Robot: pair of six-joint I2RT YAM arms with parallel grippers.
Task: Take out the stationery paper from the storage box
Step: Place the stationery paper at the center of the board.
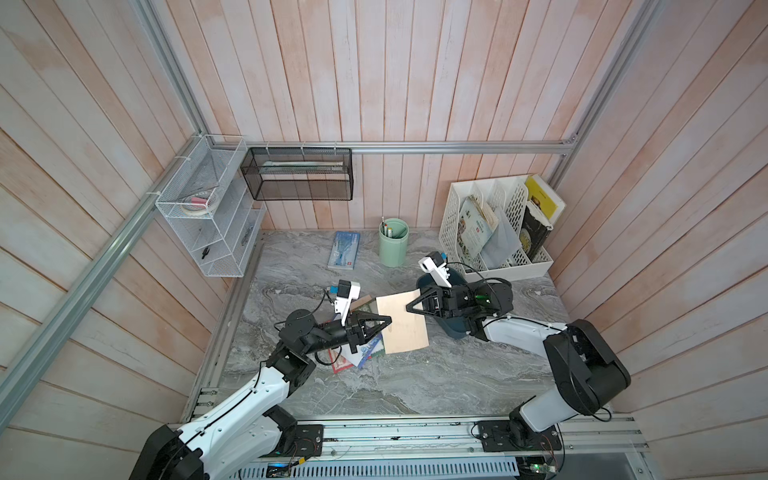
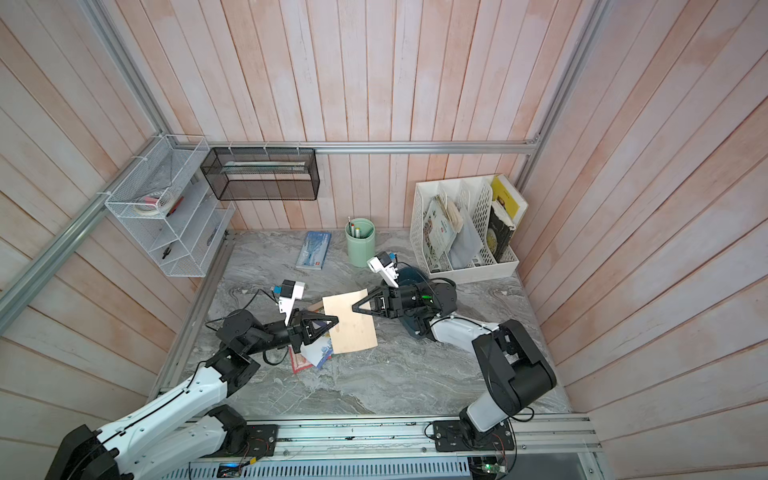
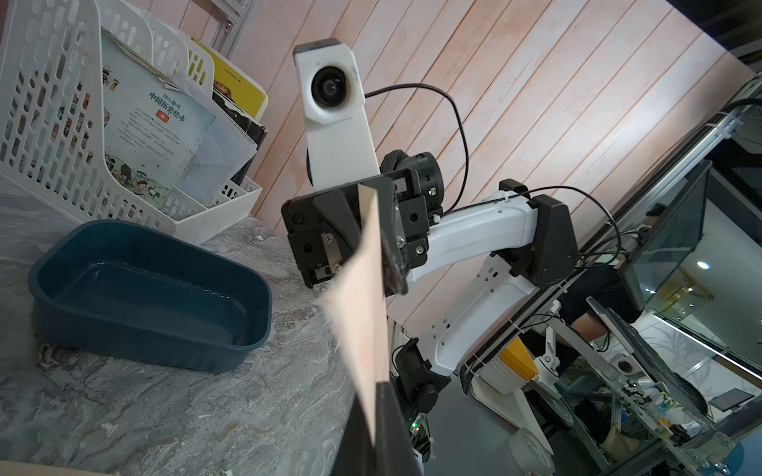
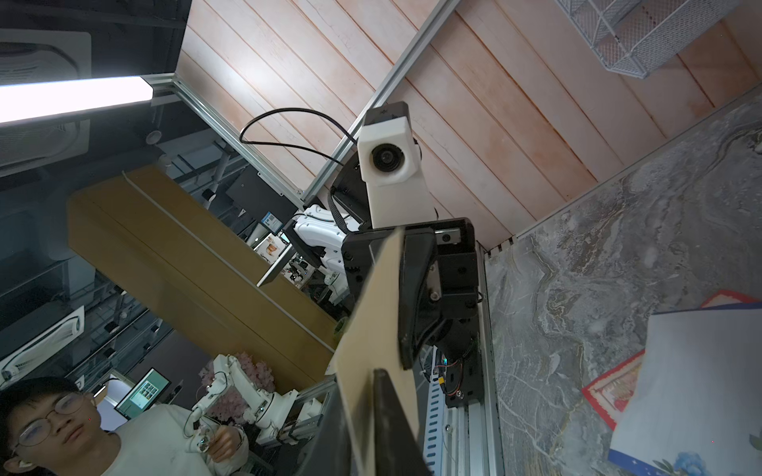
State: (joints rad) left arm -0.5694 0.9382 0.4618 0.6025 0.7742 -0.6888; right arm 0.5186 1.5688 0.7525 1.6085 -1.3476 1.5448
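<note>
The left gripper (image 1: pixel 386 321), a black triangular two-finger unit, is fully closed and clamps the left edge of a kraft sheet (image 1: pixel 405 328). This sheet is one piece of the stationery paper: thin, matte, tan and rectangular. Below the gripper, a loose pile (image 1: pixel 357 359) of further sheets lies flat on the grey veined marble table (image 1: pixel 415 382), showing white faces with red, blue and green printed borders. The kraft sheet spans between both tools, clear of the table and outside the storage box. The right gripper (image 1: pixel 409 307) meets the sheet's far right corner, and the paper runs between its jaws. Whether they pinch it cannot be told. Behind the right arm sits the storage box (image 3: pixel 144 334), a shallow dark teal plastic tub with rounded corners and a glossy floor. Next to it stands a white perforated file organiser (image 1: pixel 449 232).
</note>
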